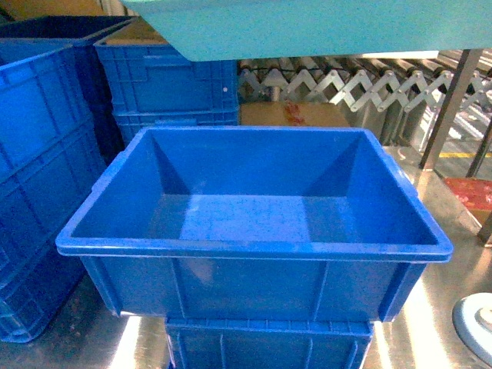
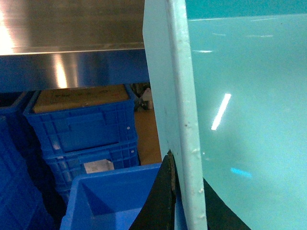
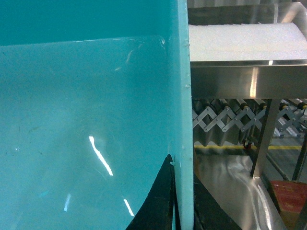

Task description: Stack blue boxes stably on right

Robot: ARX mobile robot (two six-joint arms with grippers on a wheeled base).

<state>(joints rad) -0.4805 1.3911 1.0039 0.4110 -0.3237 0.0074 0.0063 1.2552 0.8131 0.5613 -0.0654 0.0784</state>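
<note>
A light turquoise tub (image 1: pixel 307 27) hangs in the air at the top of the head view, above and apart from the open royal-blue crate (image 1: pixel 254 254), which sits on another blue crate (image 1: pixel 269 346) on the steel worktop (image 1: pixel 430 323). The left gripper (image 2: pixel 178 191) is closed on the tub's left rim, one dark finger (image 2: pixel 160 201) on each side of the wall; the right gripper (image 3: pixel 178 201) pinches the tub's right rim the same way. Ribbed blue crates (image 1: pixel 46 177) stand stacked along the worktop's left edge, with an expanding roller conveyor (image 1: pixel 346 84) behind.

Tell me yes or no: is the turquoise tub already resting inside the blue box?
No, the turquoise tub hangs above the blue box.
</note>
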